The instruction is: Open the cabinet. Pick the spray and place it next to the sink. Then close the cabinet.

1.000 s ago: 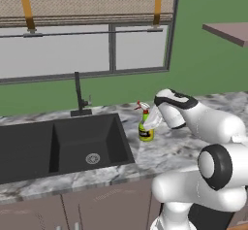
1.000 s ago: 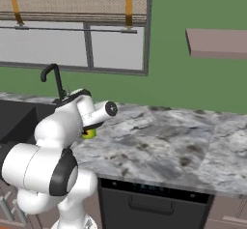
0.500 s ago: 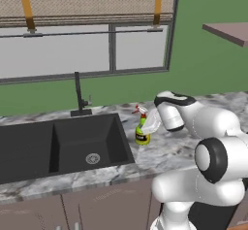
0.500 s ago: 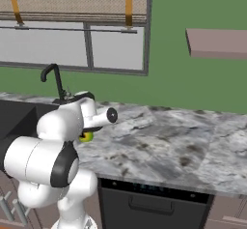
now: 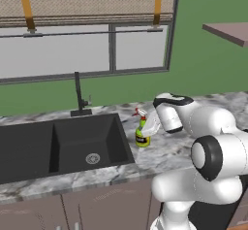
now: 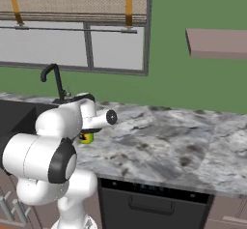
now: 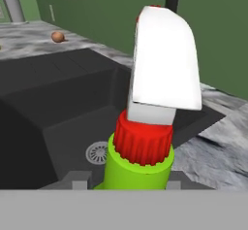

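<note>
Clamping the spray (image 5: pixel 141 136) by its neck, with the gripper (image 5: pixel 151 127) closed firmly on it and the jaws pressing in from either side just under the white trigger head. Bringing the bottle lower and a little further toward the sink (image 5: pixel 72 132) than it was a second ago: sinking bit by bit against the marble counter (image 5: pixel 164 152) across the last two earlier pictures, while the arm folds in closer above it. Now hanging just beside the basin's right rim, upright or nearly so, with the red nozzle tip pointing toward the faucet (image 5: pixel 79 90). Looking along the hand, seeing the green body, red collar and white head of the spray (image 7: pixel 145 127) close up, with the black basin (image 7: pixel 58 107) and its round drain behind and below. Peeking out from behind the forearm in the right base view as a small green-and-yellow patch (image 6: pixel 87 137) low on the counter. Not showing clearly whether the base is already resting on the marble or hovering just above it. Judging from this, nearing the end of the placing step: setting down probably needing only a last small descent, then a release and a straight retreat so as not to tip the bottle into the basin. Leaving the closing of the cabinet yet to do.
</note>
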